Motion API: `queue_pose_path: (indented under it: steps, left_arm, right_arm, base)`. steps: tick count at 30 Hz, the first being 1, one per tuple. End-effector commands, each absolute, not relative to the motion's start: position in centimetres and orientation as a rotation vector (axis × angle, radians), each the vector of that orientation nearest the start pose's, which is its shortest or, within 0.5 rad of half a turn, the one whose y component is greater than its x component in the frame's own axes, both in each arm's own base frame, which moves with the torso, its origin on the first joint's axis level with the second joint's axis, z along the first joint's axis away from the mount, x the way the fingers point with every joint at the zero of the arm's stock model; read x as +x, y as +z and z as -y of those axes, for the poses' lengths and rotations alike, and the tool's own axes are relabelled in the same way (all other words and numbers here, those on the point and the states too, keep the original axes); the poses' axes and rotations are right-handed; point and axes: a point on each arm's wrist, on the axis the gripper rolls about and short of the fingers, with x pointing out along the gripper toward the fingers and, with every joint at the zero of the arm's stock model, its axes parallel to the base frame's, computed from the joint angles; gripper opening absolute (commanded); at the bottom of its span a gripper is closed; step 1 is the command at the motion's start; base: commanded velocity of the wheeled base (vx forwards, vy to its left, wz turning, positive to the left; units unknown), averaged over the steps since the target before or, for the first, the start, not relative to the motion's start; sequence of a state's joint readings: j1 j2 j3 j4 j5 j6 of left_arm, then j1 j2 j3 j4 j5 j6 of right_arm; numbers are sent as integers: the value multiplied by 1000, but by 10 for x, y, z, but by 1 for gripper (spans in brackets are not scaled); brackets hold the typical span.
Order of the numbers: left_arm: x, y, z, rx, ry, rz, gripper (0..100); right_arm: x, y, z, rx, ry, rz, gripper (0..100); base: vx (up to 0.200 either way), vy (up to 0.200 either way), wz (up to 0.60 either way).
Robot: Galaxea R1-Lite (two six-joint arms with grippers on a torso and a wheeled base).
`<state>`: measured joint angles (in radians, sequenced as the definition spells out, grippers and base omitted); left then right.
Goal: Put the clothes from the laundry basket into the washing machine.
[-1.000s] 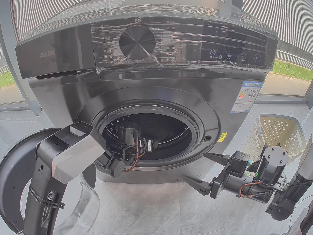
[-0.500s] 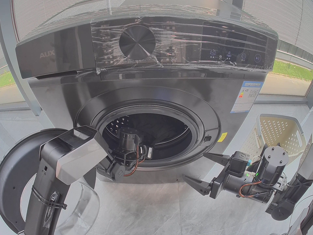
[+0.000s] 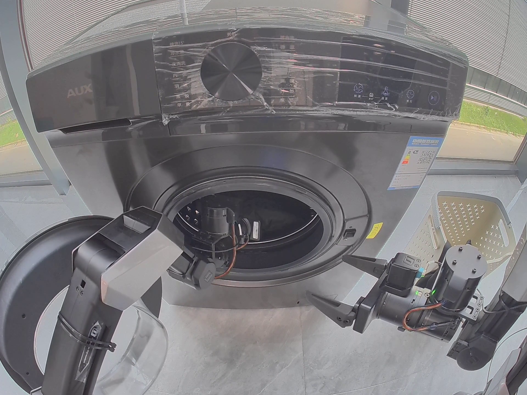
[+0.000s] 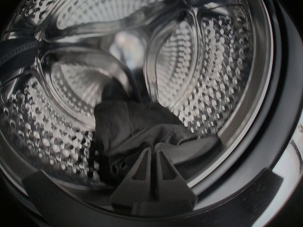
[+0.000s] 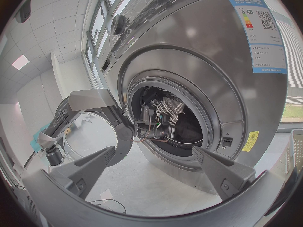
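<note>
- Head view is showing a dark grey steel front-loading washing machine [image 3: 357, 160], its round glass door [image 3: 33, 281] hanging open at the machine's left edge.
- Left wrist view is looking into the shiny dimpled metal drum [image 4: 221, 63]; soft, crumpled dark grey clothes [image 4: 132, 126] are lying on the drum floor near its front rim.
- Left gripper [image 4: 153, 152] is sitting inside the opening, black wedge fingers nearly closed, most likely pinching a bit of the dark grey cloth.
- Right gripper [image 3: 328, 278] is hanging spread wide and empty beside the cream perforated plastic laundry basket [image 3: 472, 215].
- Risk, as a judgement: limp fabric may be caught between the fingers and could drag out over the dark rubber door seal [image 4: 277, 104] on withdrawal.
</note>
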<state>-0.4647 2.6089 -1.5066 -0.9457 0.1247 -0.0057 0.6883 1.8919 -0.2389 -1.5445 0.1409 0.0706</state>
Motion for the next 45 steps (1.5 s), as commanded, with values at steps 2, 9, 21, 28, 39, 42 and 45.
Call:
queue_pose_path:
  steps: [2, 9, 21, 28, 39, 42, 45]
  left_arm:
    - [477, 19, 218, 4, -287, -44, 0]
    - [487, 16, 215, -1, -256, -17, 0]
    - [440, 31, 232, 4, -326, -120, 100]
    - [379, 55, 243, 6, -411, -151, 100]
    - [260, 94, 212, -33, -525, -164, 100]
    - [225, 107, 199, -56, -568, -169, 100]
    - [189, 121, 185, -92, -616, -164, 100]
  right_arm:
    - [197, 93, -166, 37, 825, -136, 100]
    - [197, 94, -166, 38, 825, -135, 100]
    - [197, 93, -165, 38, 823, -138, 100]
    - [196, 93, -162, 36, 815, -144, 100]
    - [188, 100, -154, 40, 805, -127, 100]
    - [183, 102, -149, 40, 804, -124, 100]
    - [177, 108, -144, 46, 800, -103, 100]
  base:
    - [0, 0, 0]
    - [0, 0, 0]
    - [0, 0, 0]
    - [0, 0, 0]
    - [0, 0, 0]
    - [0, 0, 0]
    - [0, 0, 0]
